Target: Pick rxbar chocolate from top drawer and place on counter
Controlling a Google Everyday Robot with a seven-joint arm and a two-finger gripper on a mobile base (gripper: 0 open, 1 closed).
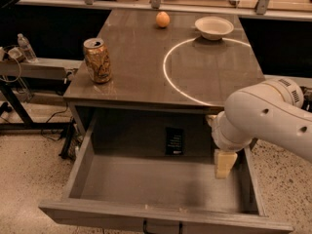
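Note:
The rxbar chocolate (174, 140), a flat black wrapper with white lettering, lies at the back of the open top drawer (146, 216), near the middle. The drawer is pulled far out below the counter (136, 57). My gripper (224, 163) hangs from the white arm at the drawer's right side, just inside its right wall. It is to the right of the bar, a little nearer the front, and apart from it. Nothing shows in the gripper.
On the counter stand a gold soda can (97, 60) at the left, an orange (163, 19) at the back and a white bowl (213, 27) at the back right, on the white circle (168, 77). A dark rack with a bottle (24, 47) stands left.

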